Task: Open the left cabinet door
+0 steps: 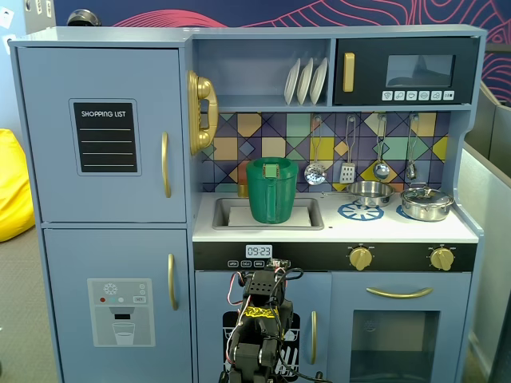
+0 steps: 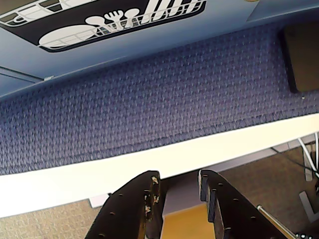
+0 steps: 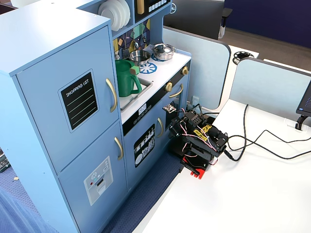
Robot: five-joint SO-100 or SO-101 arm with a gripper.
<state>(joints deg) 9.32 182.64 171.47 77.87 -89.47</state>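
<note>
The toy kitchen stands on blue woven carpet beside a white table, with grey office partitions behind it. The left cabinet door, light blue with a black "SHOPPING LIST" panel and a vertical gold handle, sits shut at the upper left of the unit in both fixed views. The arm is folded low at the table edge, well apart from that door and in front of the small door with the glassware picture. In the wrist view the gripper hangs with its jaws slightly parted around nothing, above the carpet and the table's edge. A green pitcher stands in the sink.
</note>
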